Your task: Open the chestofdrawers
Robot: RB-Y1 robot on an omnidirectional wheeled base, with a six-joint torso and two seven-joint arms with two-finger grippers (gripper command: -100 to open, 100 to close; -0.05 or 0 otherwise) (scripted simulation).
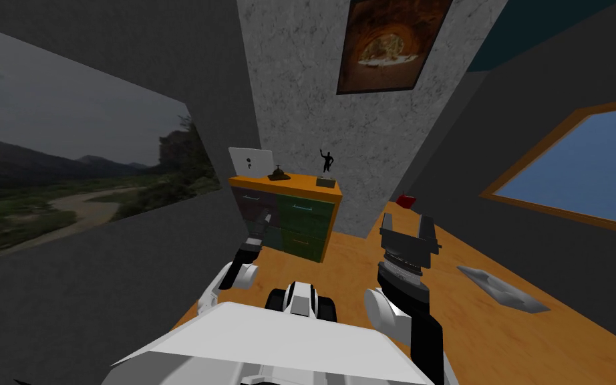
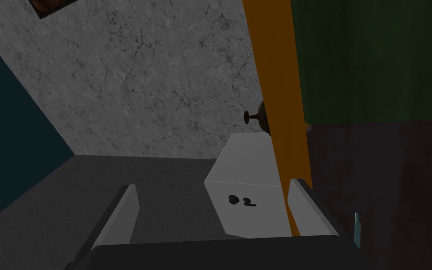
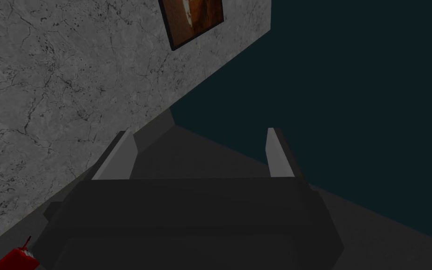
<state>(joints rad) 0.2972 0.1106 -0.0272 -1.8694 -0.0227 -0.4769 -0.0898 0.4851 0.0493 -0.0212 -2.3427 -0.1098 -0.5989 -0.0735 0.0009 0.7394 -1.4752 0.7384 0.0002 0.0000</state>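
Left jaws apart | beside chest of drawers [image 1: 302,182] | drawers [image 1: 305,214] shut

Head camera upright, looking steeply down at the orange-topped chest with green and dark drawer fronts [image 1: 303,217], left wrist camera close along its front, right wrist camera tilted up, all three sharing the mottled grey wall [image 3: 46,84] and dark-framed orange picture [image 1: 393,43]

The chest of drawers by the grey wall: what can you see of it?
The chest of drawers has an orange top and frame, dark green drawer fronts on one side and purplish ones on the other, with thin pale handles; all look shut. It stands on the orange floor against the grey wall. A white panel, a bell and a black figurine sit on top. The open left claw is near its front.
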